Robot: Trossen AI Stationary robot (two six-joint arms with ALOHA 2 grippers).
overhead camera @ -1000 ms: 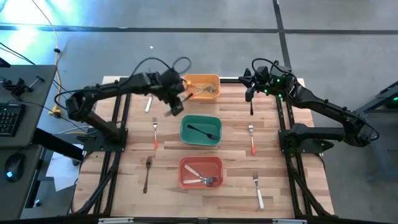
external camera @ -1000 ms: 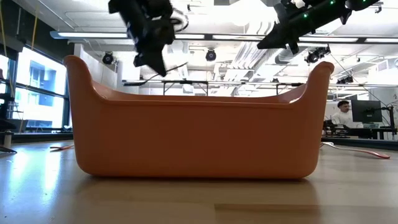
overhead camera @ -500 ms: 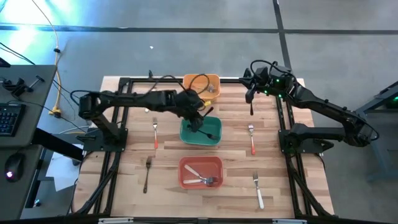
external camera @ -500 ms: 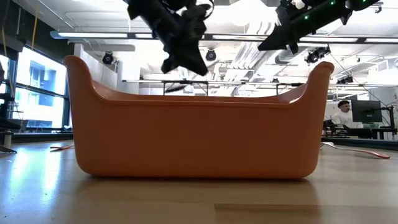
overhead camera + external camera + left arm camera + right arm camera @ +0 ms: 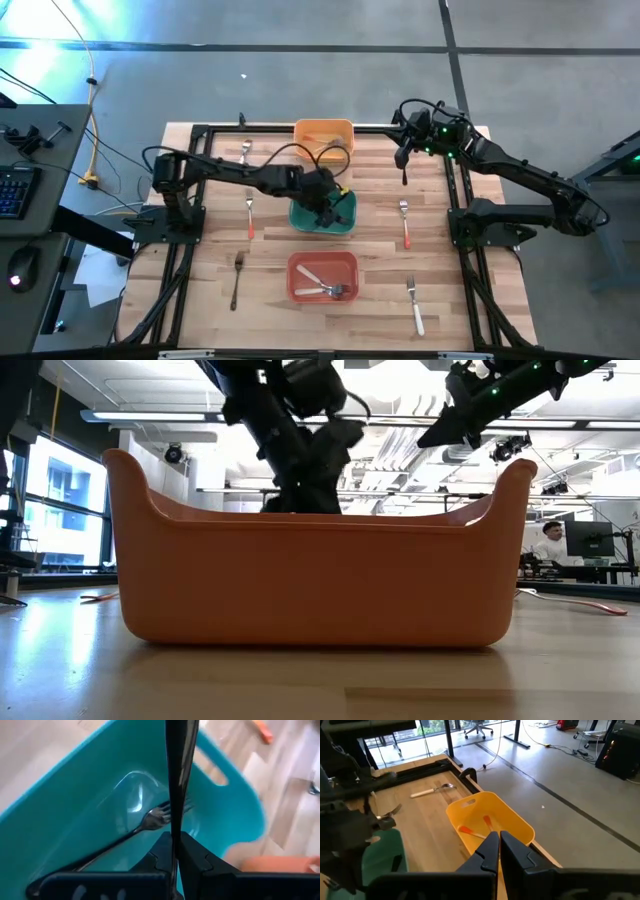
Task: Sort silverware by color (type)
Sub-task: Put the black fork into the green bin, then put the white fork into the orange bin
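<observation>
The left hand (image 5: 328, 203) fills the green bin (image 5: 346, 222), blocking entry.

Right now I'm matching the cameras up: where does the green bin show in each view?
High view: green bin at table centre, middle of the bin row.
Low view: not visible; the near bin blocks it.
Left wrist view: fills most of the picture.
Right wrist view: beside the orange bin, under the left arm.
Shared landmark: the left gripper over it, shut on a black fork.

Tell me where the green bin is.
In the high view, the green rectangular plastic bin sits mid-table between the orange bin and red bin, under the left tool.
</observation>
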